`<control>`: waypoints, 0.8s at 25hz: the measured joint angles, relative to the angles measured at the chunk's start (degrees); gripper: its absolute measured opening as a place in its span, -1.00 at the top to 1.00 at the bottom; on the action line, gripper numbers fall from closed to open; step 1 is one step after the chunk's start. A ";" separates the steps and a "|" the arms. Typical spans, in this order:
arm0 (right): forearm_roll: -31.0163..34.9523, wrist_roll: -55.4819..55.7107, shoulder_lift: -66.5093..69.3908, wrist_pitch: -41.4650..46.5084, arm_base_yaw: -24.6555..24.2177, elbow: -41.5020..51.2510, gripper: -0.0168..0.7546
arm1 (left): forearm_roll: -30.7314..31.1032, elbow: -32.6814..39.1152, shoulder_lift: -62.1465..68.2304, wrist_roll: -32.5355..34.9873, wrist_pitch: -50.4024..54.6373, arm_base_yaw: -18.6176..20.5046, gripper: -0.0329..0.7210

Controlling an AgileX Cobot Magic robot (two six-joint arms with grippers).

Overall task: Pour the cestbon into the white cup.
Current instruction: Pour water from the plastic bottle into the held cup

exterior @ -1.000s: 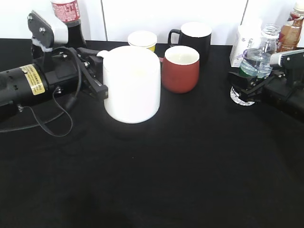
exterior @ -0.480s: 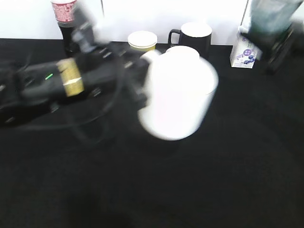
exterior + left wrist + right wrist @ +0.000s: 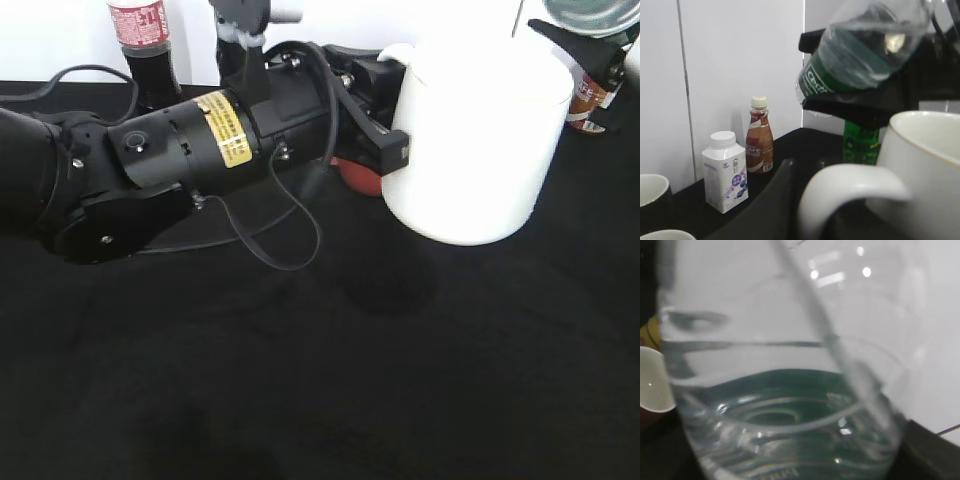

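My left gripper (image 3: 393,108) is shut on the loop handle of the white cup (image 3: 475,140) and holds it off the table at the right of centre. In the left wrist view the handle (image 3: 855,182) fills the foreground and the rim (image 3: 925,142) is at the right. The cestbon (image 3: 865,47), clear with a dark green label and water inside, hangs tilted above the cup in my right gripper (image 3: 875,102). In the exterior view only its base (image 3: 590,12) shows at the top right. It fills the right wrist view (image 3: 790,400).
A cola bottle (image 3: 140,40) stands at the back left. A reddish-brown mug (image 3: 355,175) is mostly hidden behind my left arm. A white carton (image 3: 725,170), a brown drink bottle (image 3: 759,137) and a green bottle (image 3: 860,145) stand by the back wall.
My left arm has lifted the white cup and carried it right. My right arm has raised the cestbon off the table to the top right and tilted it over the cup.
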 joint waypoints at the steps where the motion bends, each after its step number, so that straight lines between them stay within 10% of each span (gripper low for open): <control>1: 0.00 -1.82 0.00 0.00 0.00 0.00 -0.33 | -0.06 0.00 0.00 -1.49 -0.11 -0.11 0.67; 20: -0.20 -19.79 0.00 0.00 0.00 0.00 -0.33 | 2.28 0.00 0.00 -2.90 3.01 -0.17 0.71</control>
